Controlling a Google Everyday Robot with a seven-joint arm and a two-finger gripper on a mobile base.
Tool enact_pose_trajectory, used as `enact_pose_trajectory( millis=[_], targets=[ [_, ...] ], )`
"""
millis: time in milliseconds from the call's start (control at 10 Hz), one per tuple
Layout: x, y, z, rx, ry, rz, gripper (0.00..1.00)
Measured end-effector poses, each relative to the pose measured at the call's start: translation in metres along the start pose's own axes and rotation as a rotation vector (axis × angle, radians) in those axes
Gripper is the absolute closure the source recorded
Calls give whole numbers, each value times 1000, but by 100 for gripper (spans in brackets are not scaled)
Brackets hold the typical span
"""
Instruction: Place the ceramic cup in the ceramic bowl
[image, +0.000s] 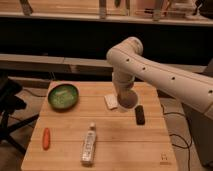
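Observation:
The ceramic bowl is green and sits at the back left of the wooden table. A small white flat block lies near the middle of the table, well to the right of the bowl. My gripper hangs down from the white arm, well above the table, to the right of the block. The wrist hides the gripper's end and the right edge of the block.
A white plastic bottle lies at the front middle. An orange carrot-like object lies at the front left. A small black oblong object lies just right of the gripper. The wooden table has a black chair at its left.

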Motion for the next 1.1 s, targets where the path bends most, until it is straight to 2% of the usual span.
enact_pose_trajectory(
  millis=[200, 700, 1000, 1100],
  targets=[
    [-1, -7, -4, 10, 6, -18, 100],
    [-41, -52, -14, 42, 5, -96, 100],
    [-40, -66, -19, 65, 15, -137, 100],
    [-47, -71, -19, 73, 10, -149, 100]
  ],
)
